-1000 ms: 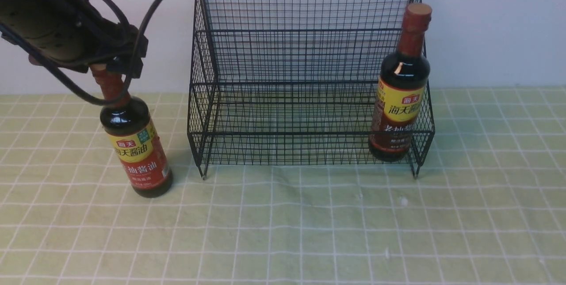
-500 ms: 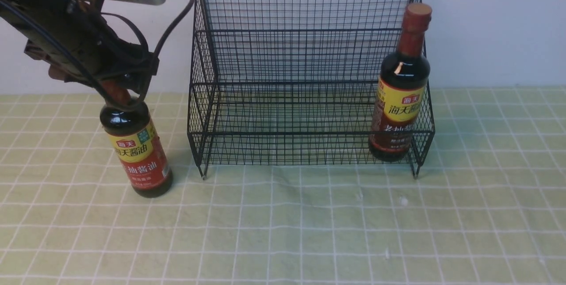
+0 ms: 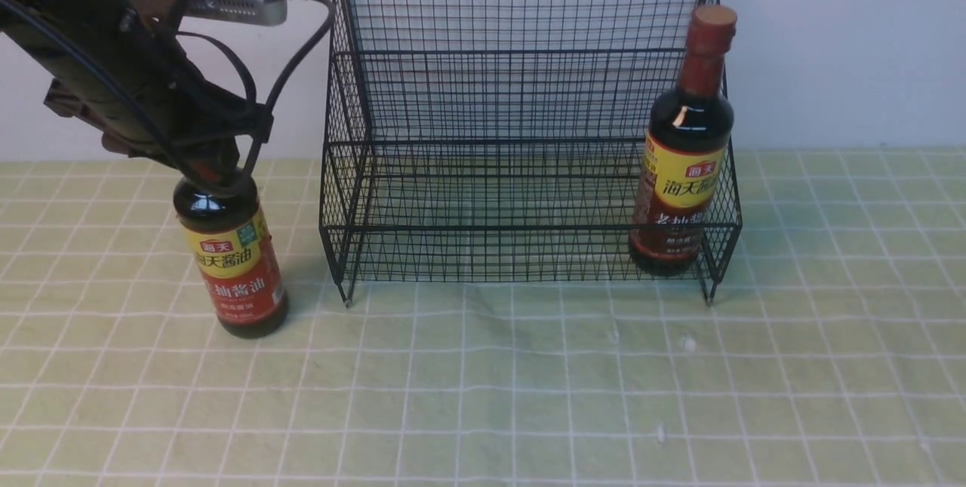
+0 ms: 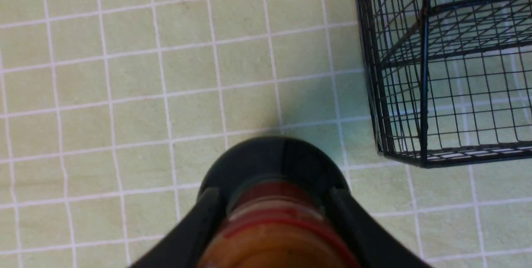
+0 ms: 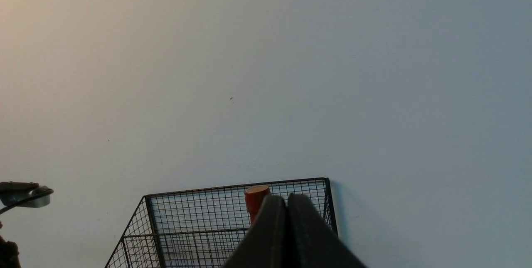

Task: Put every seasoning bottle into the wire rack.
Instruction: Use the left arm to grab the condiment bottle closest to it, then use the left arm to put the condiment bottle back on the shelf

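Observation:
One seasoning bottle stands on the cloth left of the black wire rack, a short gap away. My left gripper comes down over its top and hides the neck. In the left wrist view the gripper has a finger on each side of the reddish neck, pressed against it. The other seasoning bottle stands upright in the right end of the rack's lower tier. My right gripper is shut and empty, raised before the rack and that bottle's cap; the front view does not show it.
A green checked cloth covers the table, and a white wall rises close behind the rack. The left arm's cable loops near the rack's upper left corner. The rack's side wall stands close beside the held bottle.
My left gripper came down over the left bottle's neck and closed in on it. The bottle still stands on the cloth, in almost the same spot.

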